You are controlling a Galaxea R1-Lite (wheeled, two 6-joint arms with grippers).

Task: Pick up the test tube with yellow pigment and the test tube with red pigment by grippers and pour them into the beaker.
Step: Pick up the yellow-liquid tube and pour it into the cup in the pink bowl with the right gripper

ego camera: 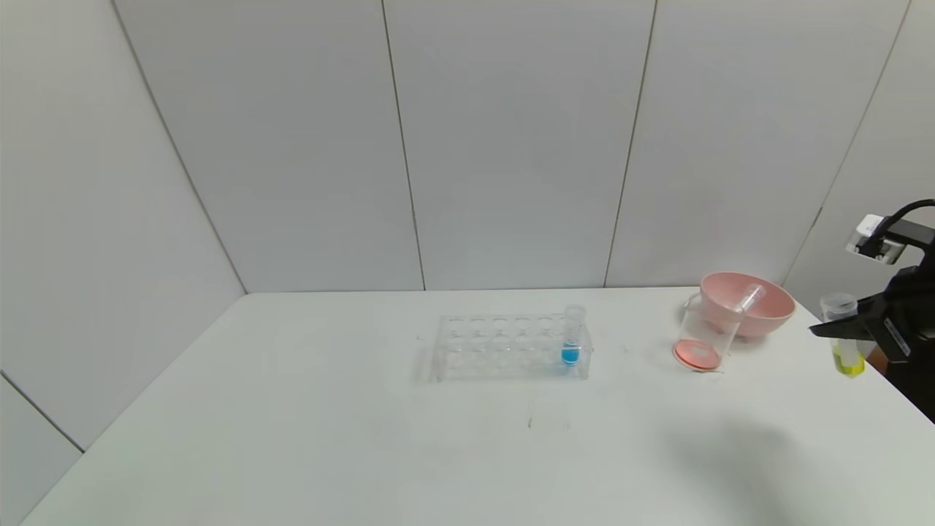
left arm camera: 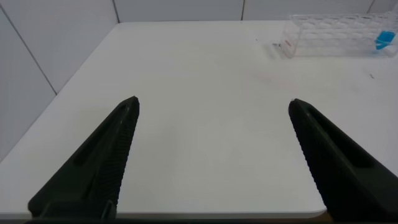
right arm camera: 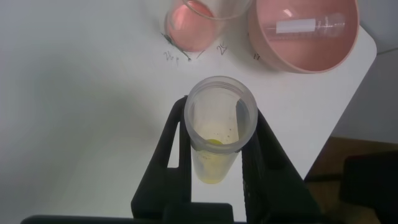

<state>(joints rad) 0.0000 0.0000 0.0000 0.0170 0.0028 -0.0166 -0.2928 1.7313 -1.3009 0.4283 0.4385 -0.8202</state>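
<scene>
My right gripper [ego camera: 840, 332] is shut on the test tube with yellow pigment [ego camera: 847, 343], held upright above the table's right edge. In the right wrist view the tube [right arm camera: 217, 143] sits between the black fingers [right arm camera: 267, 155], with yellow liquid in its bottom. The beaker [ego camera: 703, 337] stands left of it, apart from the gripper, with red liquid in its bottom; it also shows in the right wrist view [right arm camera: 199, 18]. No tube holding red liquid shows. My left gripper [left arm camera: 214, 102] is open and empty over the table's front left; it is out of the head view.
A pink bowl [ego camera: 774, 310] stands behind the beaker with an empty clear tube [ego camera: 749, 298] lying in it. A clear rack [ego camera: 504, 347] stands at mid-table with a blue-liquid tube [ego camera: 572, 336] at its right end. Wall panels close the back and sides.
</scene>
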